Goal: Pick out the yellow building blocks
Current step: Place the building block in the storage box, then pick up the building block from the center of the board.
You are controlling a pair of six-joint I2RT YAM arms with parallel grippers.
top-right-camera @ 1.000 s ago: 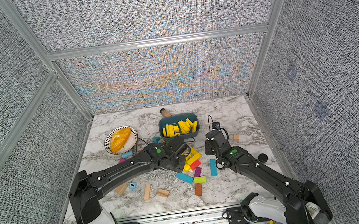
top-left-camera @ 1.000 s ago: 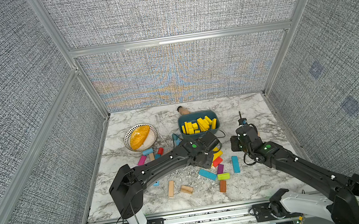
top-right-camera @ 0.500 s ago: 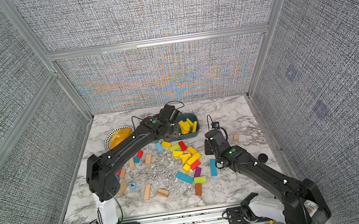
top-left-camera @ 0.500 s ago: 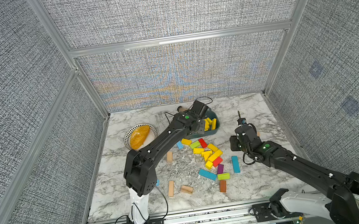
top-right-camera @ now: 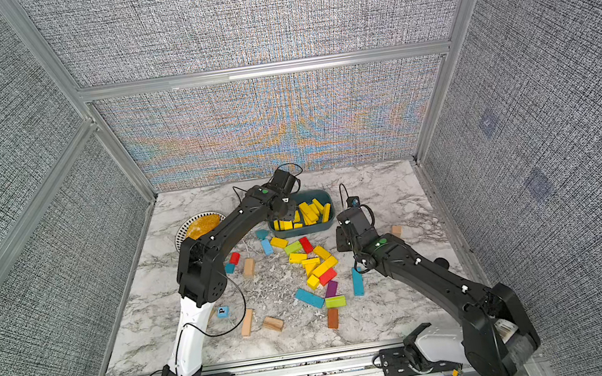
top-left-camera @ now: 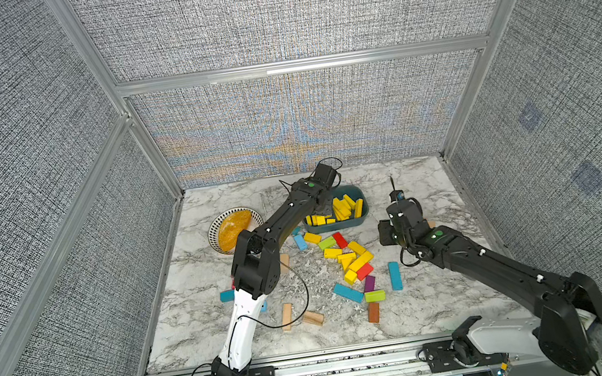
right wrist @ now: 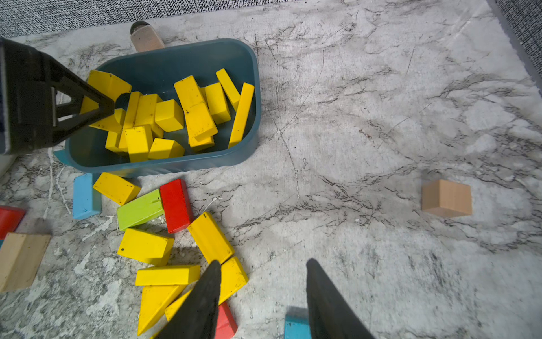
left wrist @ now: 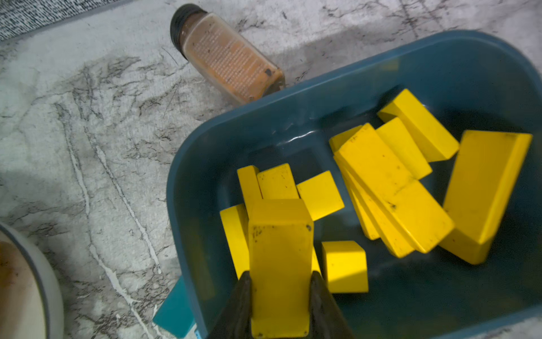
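Gripping a yellow bar (left wrist: 280, 234) snugly end-on in the left claw (left wrist: 280, 276), hanging over the 9 o'clock end of the teal bin (left wrist: 205, 141), right above the short yellow blocks (left wrist: 319, 195) heaped inside: could clip that heap on release, tip toward 6 o'clock and hop the low rim back onto the desk (top-left-camera: 430, 179). Meanwhile, parking the right claw (right wrist: 263, 264) roughly half open and empty at 2 o'clock of the loose yellow blocks (right wrist: 146, 246); risks pinching the red block (right wrist: 176, 205) or lime-green block (right wrist: 140, 210) touching them, if brought down wide.
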